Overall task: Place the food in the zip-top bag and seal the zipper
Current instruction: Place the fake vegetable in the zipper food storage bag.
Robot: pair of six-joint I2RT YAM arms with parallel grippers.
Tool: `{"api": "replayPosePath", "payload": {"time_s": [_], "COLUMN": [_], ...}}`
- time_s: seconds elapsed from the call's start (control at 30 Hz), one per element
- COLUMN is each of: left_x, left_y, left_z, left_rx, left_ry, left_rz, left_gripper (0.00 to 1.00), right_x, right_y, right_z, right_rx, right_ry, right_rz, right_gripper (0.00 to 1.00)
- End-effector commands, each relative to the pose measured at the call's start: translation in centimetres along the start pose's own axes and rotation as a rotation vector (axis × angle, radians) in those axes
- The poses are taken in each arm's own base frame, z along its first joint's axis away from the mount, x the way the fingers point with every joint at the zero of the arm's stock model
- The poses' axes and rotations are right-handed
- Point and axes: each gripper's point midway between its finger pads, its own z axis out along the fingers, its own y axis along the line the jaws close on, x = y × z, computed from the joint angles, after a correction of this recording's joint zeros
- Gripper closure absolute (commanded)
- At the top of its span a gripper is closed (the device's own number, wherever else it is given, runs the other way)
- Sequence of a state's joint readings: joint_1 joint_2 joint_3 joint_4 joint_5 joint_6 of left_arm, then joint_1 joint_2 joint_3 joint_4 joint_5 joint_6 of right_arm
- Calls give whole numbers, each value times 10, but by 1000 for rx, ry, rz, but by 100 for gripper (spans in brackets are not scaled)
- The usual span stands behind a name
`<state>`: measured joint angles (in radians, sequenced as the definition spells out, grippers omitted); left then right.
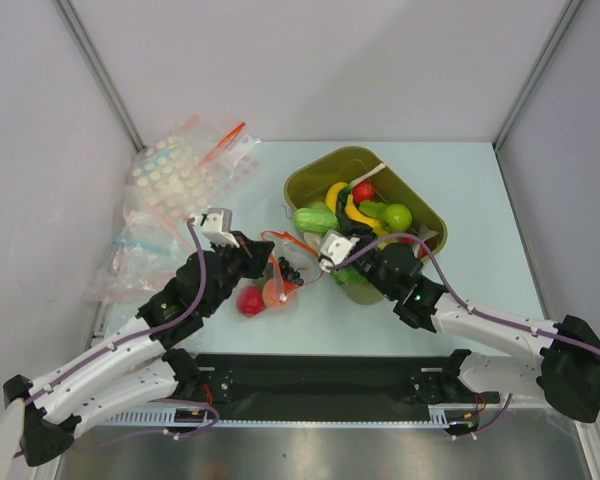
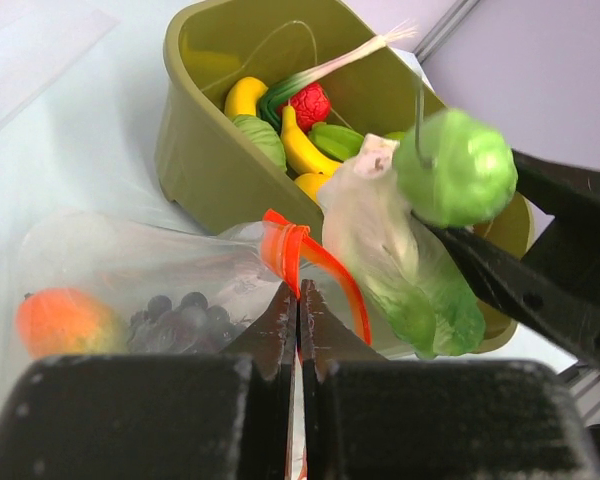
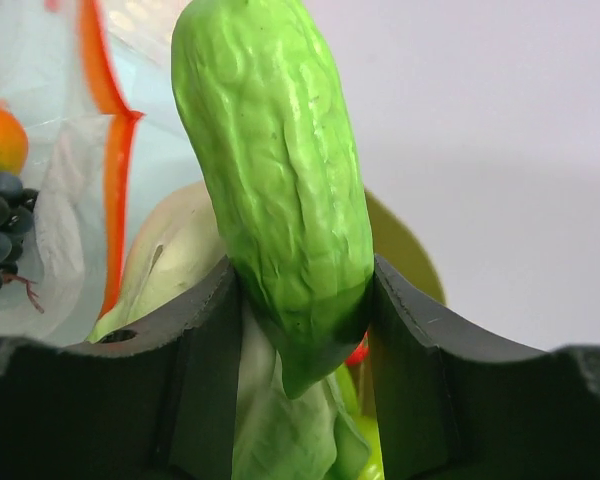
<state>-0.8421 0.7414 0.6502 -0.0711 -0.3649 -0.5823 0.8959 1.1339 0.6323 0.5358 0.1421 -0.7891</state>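
The clear zip-top bag (image 2: 130,265) lies on the table with a peach-orange fruit (image 2: 62,320) and dark grapes (image 2: 170,312) inside; a red fruit (image 1: 250,300) shows at its near end. My left gripper (image 2: 300,300) is shut on its red-orange zipper (image 2: 295,245) at the mouth. My right gripper (image 3: 300,300) is shut on a bumpy green vegetable (image 3: 275,170) just right of the mouth, at the tub's left edge. A pale leafy vegetable (image 2: 400,270) hangs against it; whether it is gripped too is unclear. The bag (image 1: 280,262), left gripper (image 1: 265,262) and right gripper (image 1: 318,232) also show in the top view.
An olive-green tub (image 1: 320,172) at the back right holds more food: yellow bananas (image 2: 302,145), a red berry (image 2: 310,103), green pieces (image 1: 395,215). Spare clear bags with white dots (image 1: 180,170) and a blue strip (image 1: 140,243) lie at the back left.
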Motion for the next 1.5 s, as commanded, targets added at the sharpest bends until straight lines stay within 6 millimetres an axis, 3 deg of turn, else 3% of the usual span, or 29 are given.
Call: {"api": "replayPosePath", "payload": {"time_s": [0.0, 0.23, 0.43, 0.63, 0.73, 0.8, 0.83, 1.1, 1.2, 1.37, 1.47], "left_x": [-28, -43, -45, -42, -39, -39, -41, -39, -39, -34, -30], "left_y": [-11, -4, -26, -51, -62, -67, -70, -80, -81, -81, -82], "left_z": [-2, -2, 7, 15, 15, 15, 14, 13, 13, 14, 14], "left_rx": [14, -49, 22, 110, 162, 186, 194, 240, 242, 248, 252], "left_ry": [-72, -111, -74, -15, 7, 12, 13, 36, 37, 54, 67], "left_rz": [-11, -4, -6, -7, -23, -31, -38, -56, -59, -68, -72], "left_gripper": [99, 99, 100, 100, 100, 100, 100, 100, 100, 100, 100], "right_x": [25, 41, 50, 50, 53, 55, 55, 56, 50, 48, 43], "right_y": [36, 47, 56, 54, 53, 53, 54, 43, 40, 33, 30], "right_z": [-10, -12, -8, -6, -6, -5, -5, -3, -4, -6, -7], "right_rx": [-149, -175, -204, -205, -213, -219, -221, -182, -183, -209, -197], "right_ry": [33, 47, 79, 109, 130, 142, 147, 163, 131, 134, 105], "right_rz": [-217, -397, -483, -475, -470, -471, -468, -395, -342, -291, -269], "right_gripper": [99, 97, 96, 75, 74, 50, 1, 1, 6, 45, 55]}}
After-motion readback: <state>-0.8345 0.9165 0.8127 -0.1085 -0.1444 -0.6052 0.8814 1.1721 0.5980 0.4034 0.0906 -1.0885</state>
